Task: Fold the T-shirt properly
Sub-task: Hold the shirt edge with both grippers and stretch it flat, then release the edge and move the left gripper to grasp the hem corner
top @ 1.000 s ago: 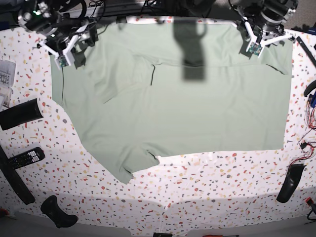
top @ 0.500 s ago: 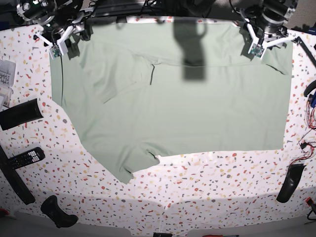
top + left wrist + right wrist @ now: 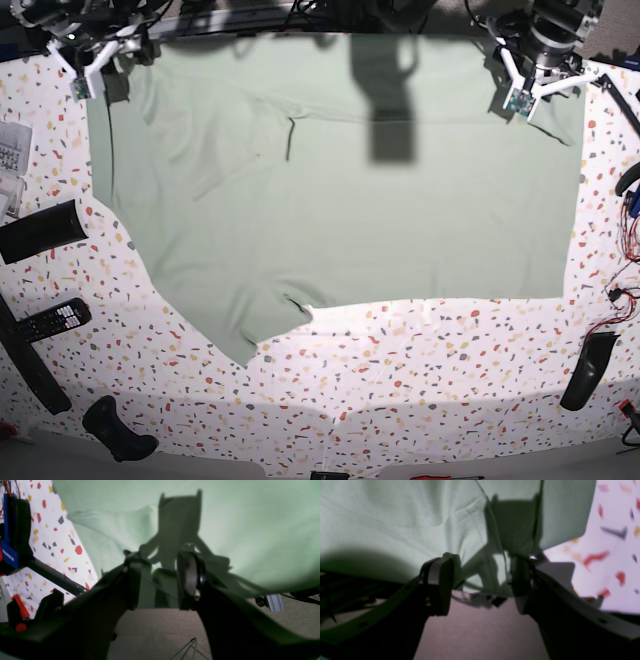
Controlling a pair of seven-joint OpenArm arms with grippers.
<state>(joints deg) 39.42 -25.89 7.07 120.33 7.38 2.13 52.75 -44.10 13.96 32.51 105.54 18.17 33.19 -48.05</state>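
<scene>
While the large pale sage-green cloth T-shirt lies spread across the far half of the speckled white terrazzo-patterned worktop, both arms are at its far edge, one at each far corner. The left gripper, far right in the base view, has its jaws spread with a clear gap between them, nothing pinched, hovering over the cloth's far rim in the left wrist view. The right gripper, far left, is the same story: jaws wide apart, straddling the corner of the fabric in its wrist view but clamped on nothing. This shirt looks light, soft and floppy; it will sag and crease the instant it leaves the surface, so I'd judge the far corners or the hem line the sensible places to pinch, both sides lifted evenly. A sleeve sticks out at the near left, and a seam or fold runs dark near the far left. Hard to call: collar, buttons and label don't show, the far edge drops out of sight over the worktop's lip, and both wrist views are blurred and heavily shadowed.
</scene>
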